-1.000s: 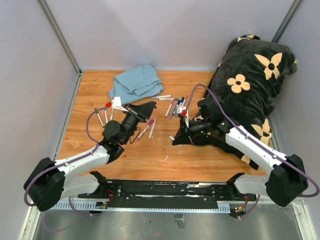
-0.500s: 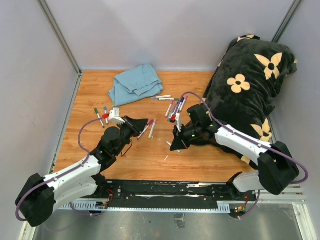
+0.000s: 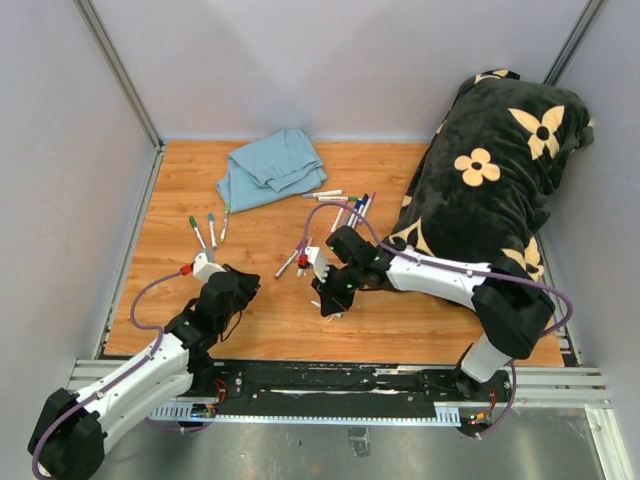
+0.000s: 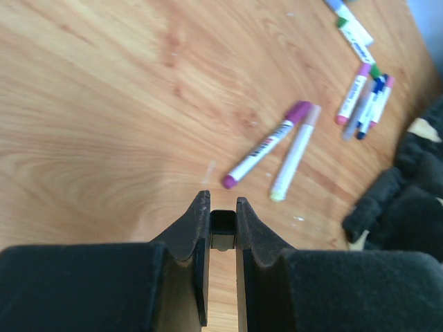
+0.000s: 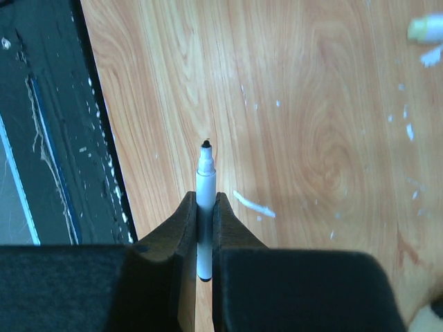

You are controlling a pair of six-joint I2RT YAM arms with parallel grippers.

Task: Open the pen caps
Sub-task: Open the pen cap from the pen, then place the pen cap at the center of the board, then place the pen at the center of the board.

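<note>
far-left markers: three markers (image 3: 211, 229) lying close together on the wood table (image 3: 150, 240), coloured caps at their far ends. Only the top cam catches these.
left gripper (image 4: 221, 202): over the near-left part of the table, fingers almost together and pinching a small dark pen cap (image 4: 222, 230). From the top cam it's just a black blob; the cap only shows on the wrist cam.
cloth: a blue cloth (image 3: 270, 168) crumpled at the back left, top cam only.
marker pair: a purple-ended marker (image 4: 263, 151) and a white marker (image 4: 296, 151) side by side between the two grippers. The left wrist cam shows the purple cap (image 4: 299, 111) sitting on its end.
right gripper (image 5: 204, 198): fingers clamped on a white marker barrel (image 5: 205, 181), its bare dark tip poking out past the fingertips. On the top cam that marker's just a small white stick at the fingertips.
marker bunch (image 3: 348, 210): several capped markers in a loose cluster just beside the pillow, with pink, blue and green ends.
pillow (image 3: 500, 150): black with cream flowers, filling the right side.
</note>
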